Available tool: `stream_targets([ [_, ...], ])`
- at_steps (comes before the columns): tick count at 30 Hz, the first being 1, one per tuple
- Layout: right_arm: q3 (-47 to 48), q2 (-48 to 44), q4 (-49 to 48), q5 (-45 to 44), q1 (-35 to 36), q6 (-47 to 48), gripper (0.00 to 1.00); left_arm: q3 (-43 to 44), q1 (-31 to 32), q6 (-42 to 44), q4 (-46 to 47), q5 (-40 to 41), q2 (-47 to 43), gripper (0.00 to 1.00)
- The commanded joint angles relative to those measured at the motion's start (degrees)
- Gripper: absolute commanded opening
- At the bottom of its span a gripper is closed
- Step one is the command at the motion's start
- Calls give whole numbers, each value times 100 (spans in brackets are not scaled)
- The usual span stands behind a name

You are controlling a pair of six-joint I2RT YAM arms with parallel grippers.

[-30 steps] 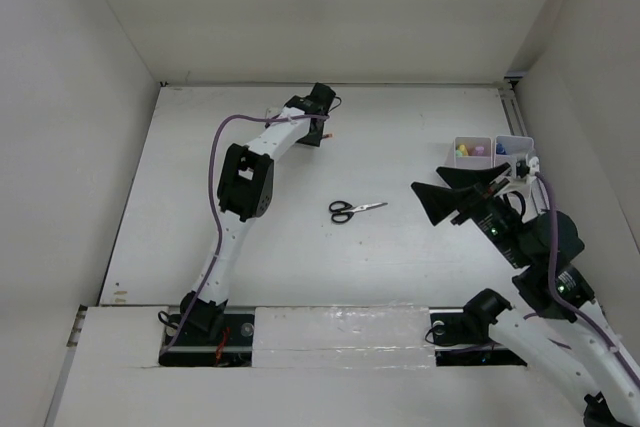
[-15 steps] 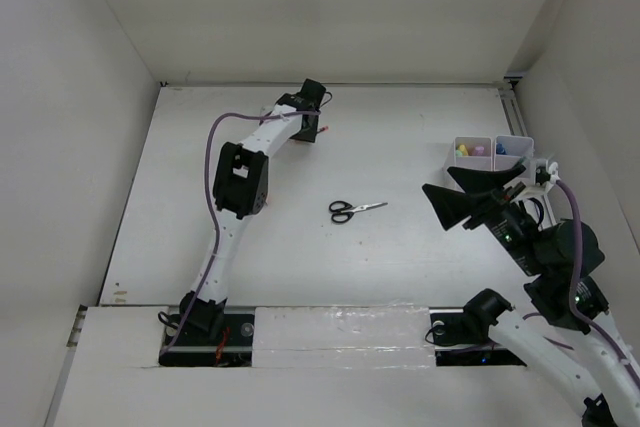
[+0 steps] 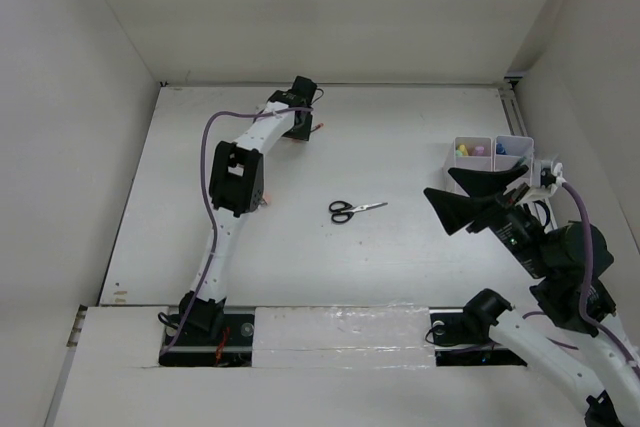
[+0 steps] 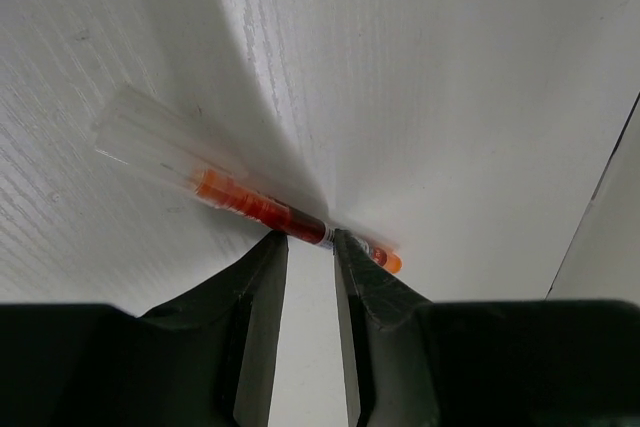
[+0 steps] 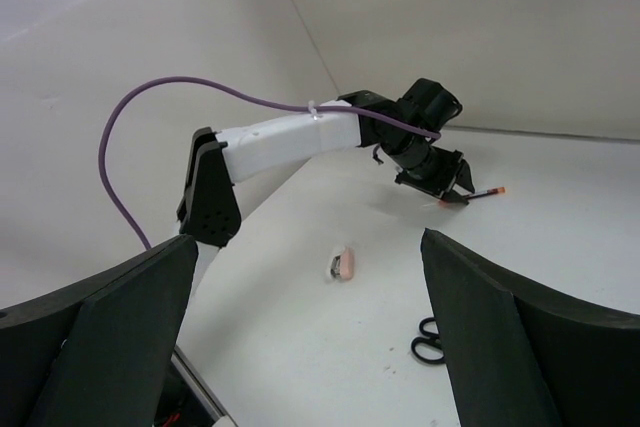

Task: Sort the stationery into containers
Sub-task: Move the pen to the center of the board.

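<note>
Pick-up step: the left gripper (image 4: pixel 310 247), fingers part open at the red pen (image 4: pixel 255 209) at the table's far side, likely must next grip it and carry it across to the white containers (image 3: pixel 473 139) at right. The right gripper (image 3: pixel 440 209) hangs beside them, fingers wide apart; the scissors (image 3: pixel 355 210) lie mid-table

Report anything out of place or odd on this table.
Nothing spilled or damaged. Three items lie loose outside the bins: the scissors mid-table, a pink eraser beside the left arm, and a red pen under the left gripper's part-open fingers.
</note>
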State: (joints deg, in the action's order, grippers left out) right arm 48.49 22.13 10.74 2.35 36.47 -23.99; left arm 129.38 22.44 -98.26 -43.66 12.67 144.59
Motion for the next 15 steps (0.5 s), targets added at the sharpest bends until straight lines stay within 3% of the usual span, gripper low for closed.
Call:
stream_targets([
  [1, 257, -16, 41, 81, 45, 87, 100, -185, -125, 263, -1232, 131, 412, 23],
  [15, 205, -16, 42, 134, 45, 87, 100, -1608, -442, 816, -1355, 841, -791, 34],
])
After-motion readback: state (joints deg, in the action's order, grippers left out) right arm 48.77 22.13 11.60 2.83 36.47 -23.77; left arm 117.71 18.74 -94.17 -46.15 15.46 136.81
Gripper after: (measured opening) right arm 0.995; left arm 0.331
